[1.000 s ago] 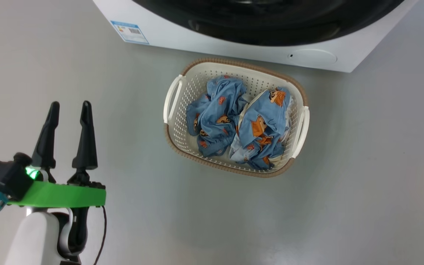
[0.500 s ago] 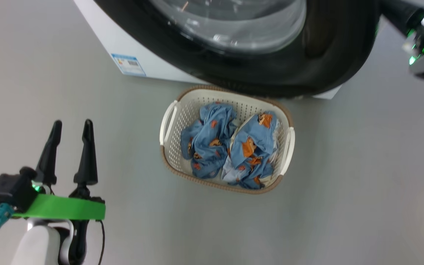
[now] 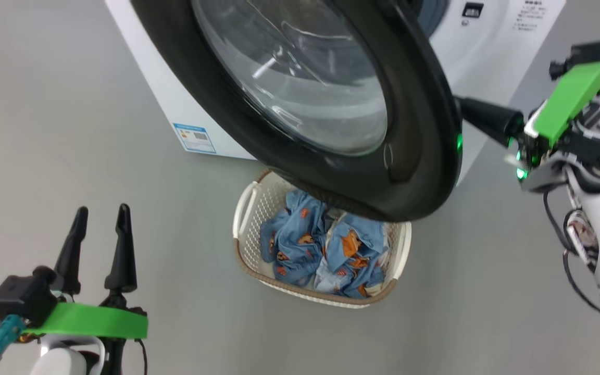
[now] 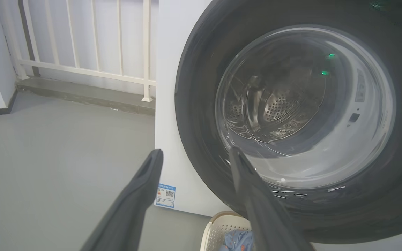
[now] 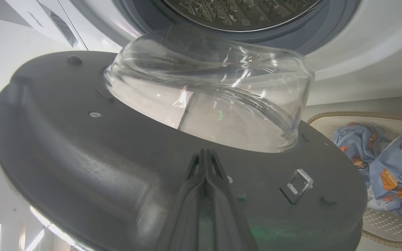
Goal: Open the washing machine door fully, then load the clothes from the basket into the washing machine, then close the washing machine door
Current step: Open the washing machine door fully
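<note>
While the white washing machine (image 3: 487, 57) stands on the grey floor (image 3: 45, 130), its washing machine door (image 3: 420, 140) hangs partly open, swung out from the front. The door is a broad glossy black ring around a bulging clear glass bowl (image 3: 300, 83). The right wrist view shows its matt grey inner face, with the steel perforated drum (image 5: 239, 14) beyond it. A blue-white label sticker (image 3: 194, 138) sits low on the machine's front. Just in front, on the floor, stands the basket (image 3: 248, 224), cream and perforated with a brown woven-look rim; in the head view the door's lower edge covers its far end. Inside lie the clothes (image 3: 326, 245), two crumpled light blue pieces printed with orange-brown cartoon animals. The right pincer (image 5: 206, 153) is pressed fully together, gripping nothing, its tips against the door's inner face just below the bowl. The left pincer (image 3: 102, 211) hangs spread wide and empty, well apart from the basket.
</note>
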Controlling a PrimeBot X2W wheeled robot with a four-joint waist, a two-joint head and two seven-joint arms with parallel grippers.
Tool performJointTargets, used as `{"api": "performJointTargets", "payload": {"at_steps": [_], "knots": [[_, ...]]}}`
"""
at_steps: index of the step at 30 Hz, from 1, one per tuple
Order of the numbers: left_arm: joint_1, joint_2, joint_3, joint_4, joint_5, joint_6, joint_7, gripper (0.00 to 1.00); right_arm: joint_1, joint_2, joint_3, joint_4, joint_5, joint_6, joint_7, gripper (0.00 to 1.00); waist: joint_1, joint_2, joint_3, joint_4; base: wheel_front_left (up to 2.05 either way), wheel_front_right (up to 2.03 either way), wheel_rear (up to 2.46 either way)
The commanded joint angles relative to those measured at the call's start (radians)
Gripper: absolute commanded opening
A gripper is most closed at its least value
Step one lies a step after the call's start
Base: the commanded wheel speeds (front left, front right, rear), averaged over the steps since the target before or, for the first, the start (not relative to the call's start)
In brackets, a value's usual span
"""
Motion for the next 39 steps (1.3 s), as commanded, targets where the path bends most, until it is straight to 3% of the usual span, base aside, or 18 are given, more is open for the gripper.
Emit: {"api": "performJointTargets", "payload": {"at_steps": [1, 12, 39], "knots": [[0.008, 0.019, 0.042, -0.012, 0.012, -0.002, -0.006, 1.00, 0.044, 0.010, 0.011, -0.049, 0.014, 0.009, 0.015, 0.00, 0.0001, 0.0000, -0.035, 0.031, 0.00, 0.00, 0.00], [0.037, 0.004, 0.047, 0.007, 0.025, -0.002, -0.006, 1.00, 0.220, 0.031, 0.031, -0.171, 0.049, 0.009, 0.058, 0.00, 0.0001, 0.0000, -0.104, 0.110, 0.00, 0.00, 0.00], [0.054, 0.000, 0.025, 0.039, 0.041, -0.002, -0.006, 1.00, 0.387, 0.099, 0.087, -0.320, 0.079, 0.009, 0.112, 0.00, 0.0001, 0.0000, -0.161, 0.291, 0.00, 0.00, 0.00]]}}
